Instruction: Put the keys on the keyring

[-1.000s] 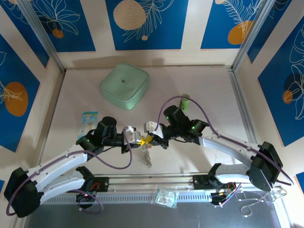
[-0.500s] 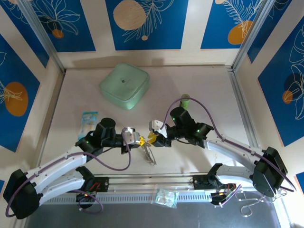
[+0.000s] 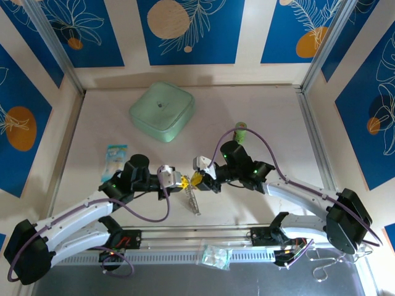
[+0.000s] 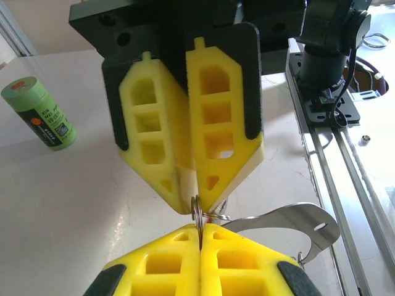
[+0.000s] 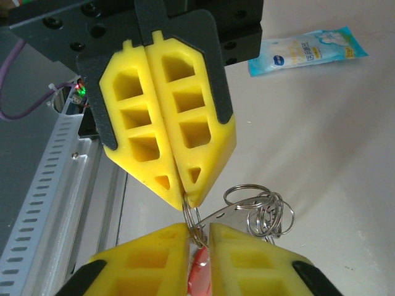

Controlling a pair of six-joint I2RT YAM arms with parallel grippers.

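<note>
table (image 3: 281, 123) pale | on it: green square lid (image 3: 162, 111) / green cylinder (image 3: 241, 131) / blue-white sachet (image 3: 115, 154)

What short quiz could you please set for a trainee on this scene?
1. True or false: the left tool is shut on the metal ring.
2. Which lies nearer the right arm? A. the green cylinder B. the pale green lid
3. Fill in: the blue-and-white packet lies on the table beside the ___ arm.
Key: 1 true; 2 A; 3 left.
</note>
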